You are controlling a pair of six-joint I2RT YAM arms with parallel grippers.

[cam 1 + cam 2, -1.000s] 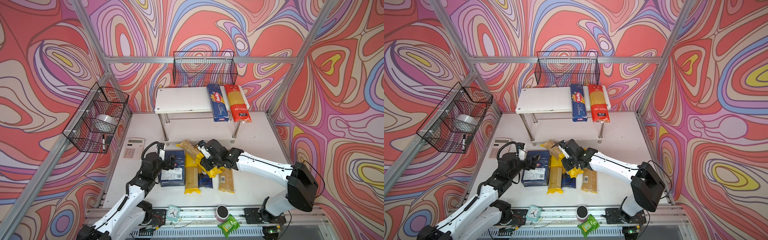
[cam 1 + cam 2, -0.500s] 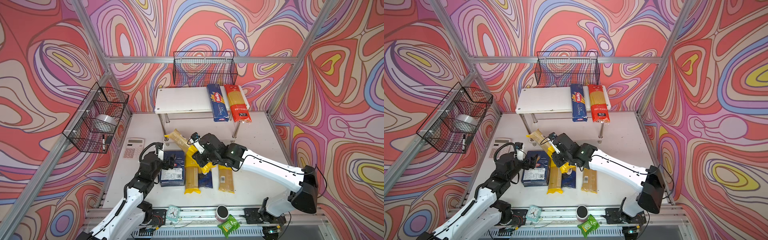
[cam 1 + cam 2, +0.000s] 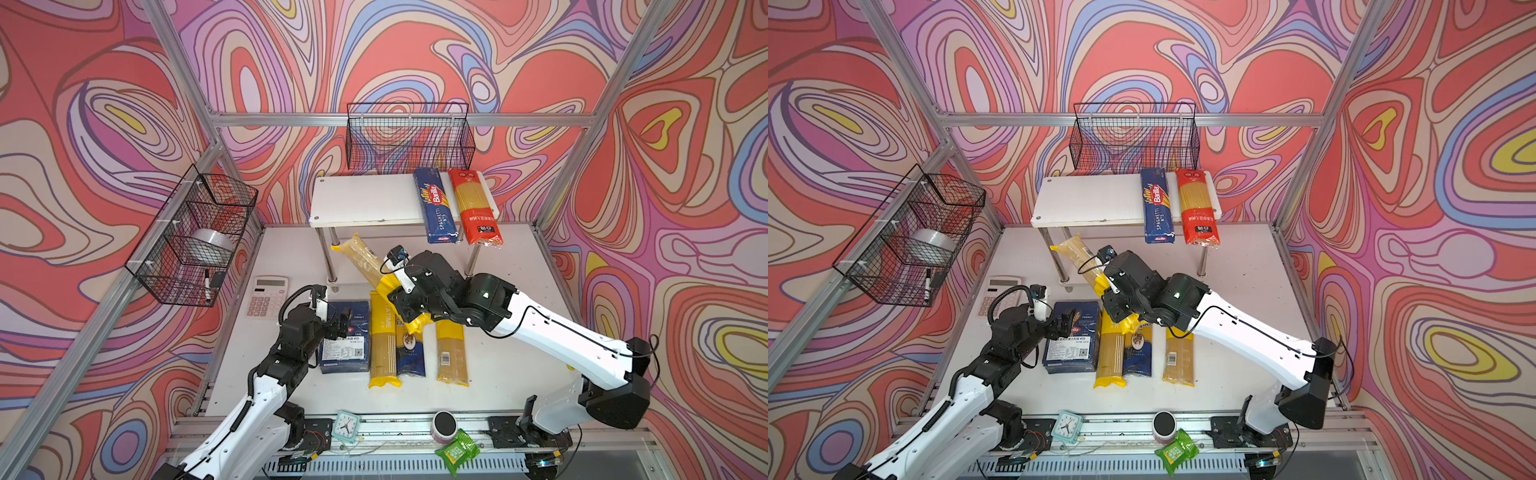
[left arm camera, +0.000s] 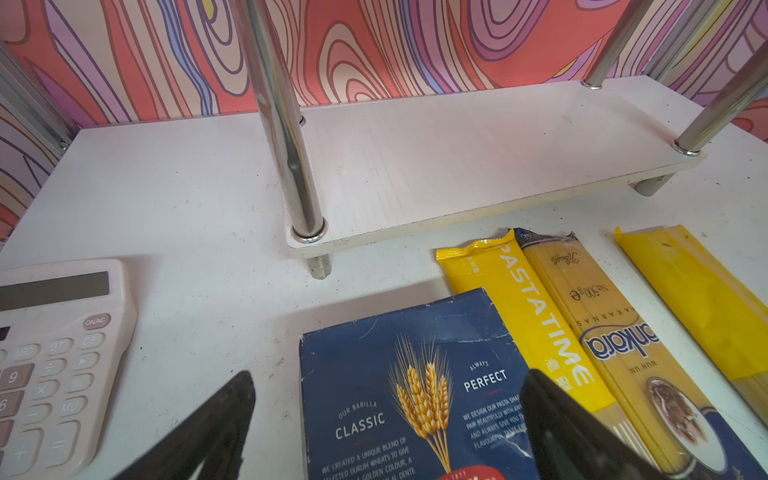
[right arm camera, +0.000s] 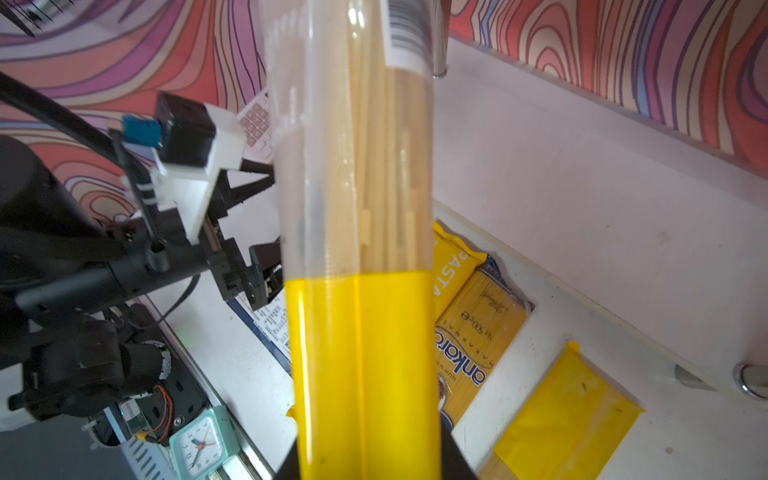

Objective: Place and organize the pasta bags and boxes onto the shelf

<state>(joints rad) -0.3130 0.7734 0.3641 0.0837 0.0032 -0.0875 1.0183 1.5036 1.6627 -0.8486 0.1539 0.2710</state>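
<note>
Compared with one second ago, the yellow and clear bag (image 3: pixel 360 258) is being carried higher and more tilted by the right gripper (image 3: pixel 405 305), which is being kept closed on its yellow part. The bag is reaching out from the jaws, its clear end pointing toward the left front of the shelf (image 3: pixel 365 199), above the table. The left gripper (image 4: pixel 390 386) is being held open over the navy box (image 3: pixel 347 336), about where it was. On the top board, a blue box (image 3: pixel 436 208) and a red bag (image 3: pixel 473 208) are lying side by side.
</note>
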